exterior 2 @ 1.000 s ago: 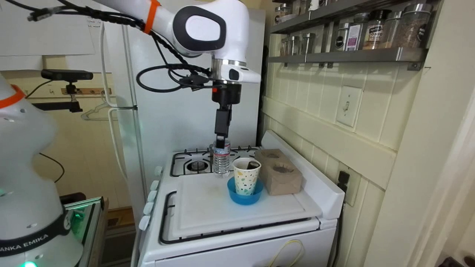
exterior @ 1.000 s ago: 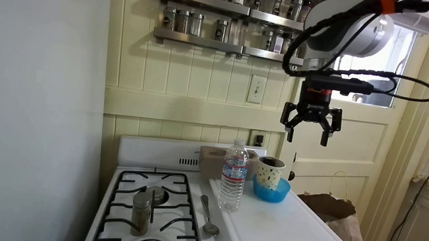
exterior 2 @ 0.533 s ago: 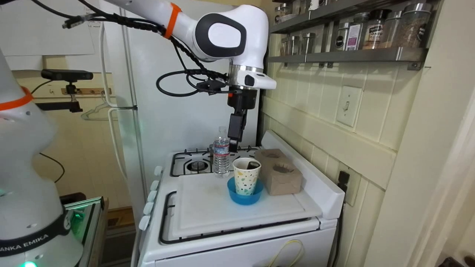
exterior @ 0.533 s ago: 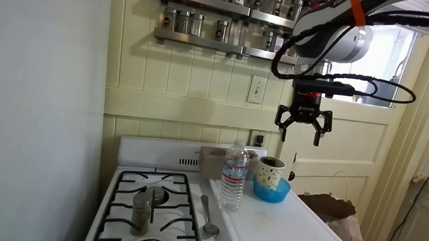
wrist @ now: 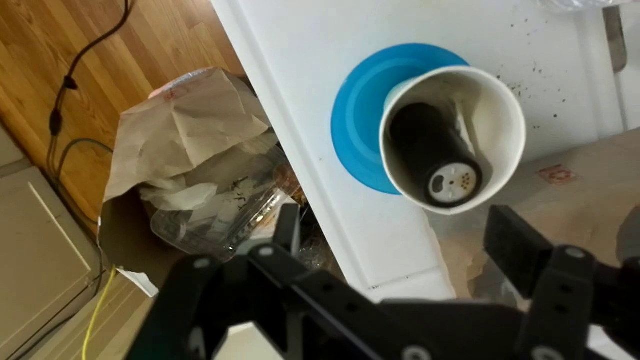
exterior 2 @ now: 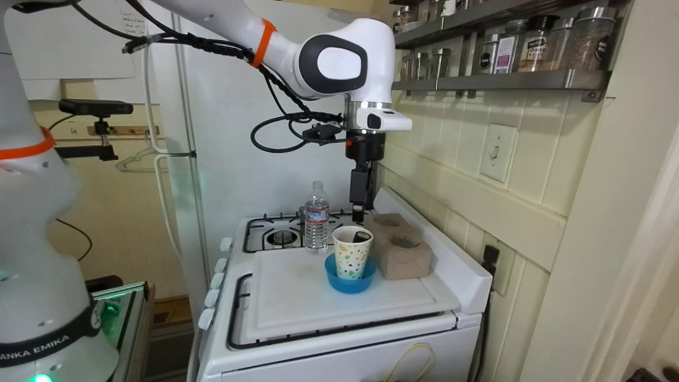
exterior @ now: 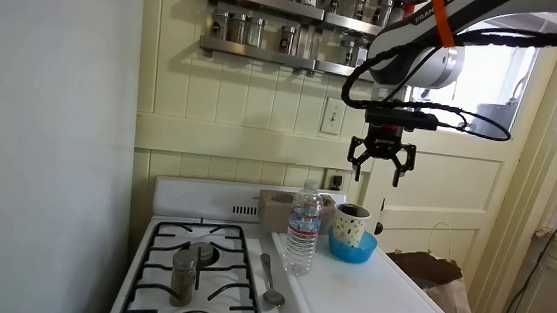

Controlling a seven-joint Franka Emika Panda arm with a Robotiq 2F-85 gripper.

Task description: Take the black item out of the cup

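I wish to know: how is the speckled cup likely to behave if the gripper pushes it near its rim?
The speckled cup may tip rather than slide, as it rises above the blue bowl around its base. It looks thin and papery, so a hard push would probably dent it. The black item appears to lean inside, so it might shift too.

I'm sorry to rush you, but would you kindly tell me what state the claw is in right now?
Claw: open, holding nothing; the black item is inside the speckled cup.
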